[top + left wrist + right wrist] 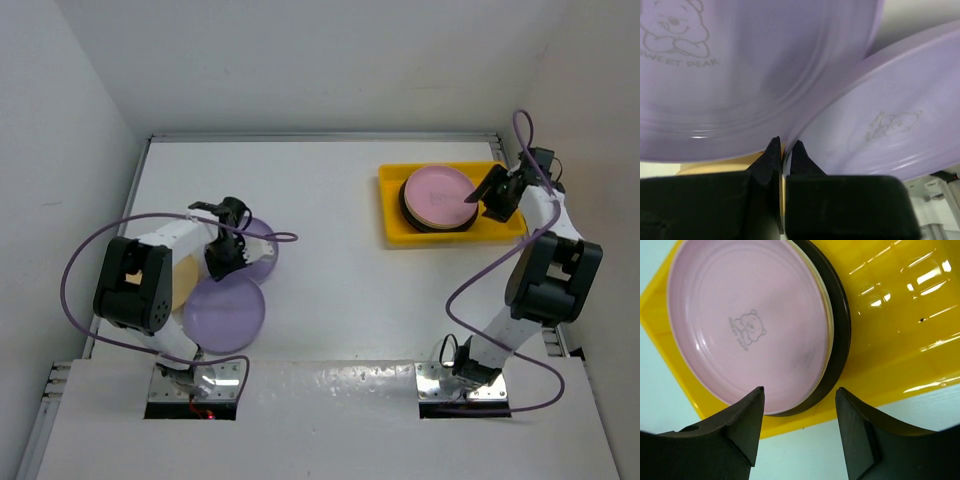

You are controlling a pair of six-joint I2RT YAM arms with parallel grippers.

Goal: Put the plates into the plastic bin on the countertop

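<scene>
Bin: the yellow bin [400, 232] sits on the white table [330, 200], at 2 o'clock in your top view.
Stack in bin: a pink plate [745, 325] lies on top, in the bin's left half. Under it you see the edge of a cream plate [826, 330], then a dark-rimmed plate [842, 335]. The bin's right half shows bare yellow floor.
Right gripper [800, 405]: it hangs at the stack's 3 o'clock edge in the top view. Its fingers are spread wide with nothing between them.
Left gripper [785, 147]: at 9 o'clock on the table. The fingers are pinched to a thin slit on the rim of a lilac plate [890, 125].
Second lilac plate [740, 75]: it fills 10 o'clock of your left wrist view with a bear print showing, and its rim meets the gripped plate's rim just above the fingertips.
Tan plate [183, 285]: at 8 o'clock on the table, mostly hidden under the left arm and a lilac plate.
</scene>
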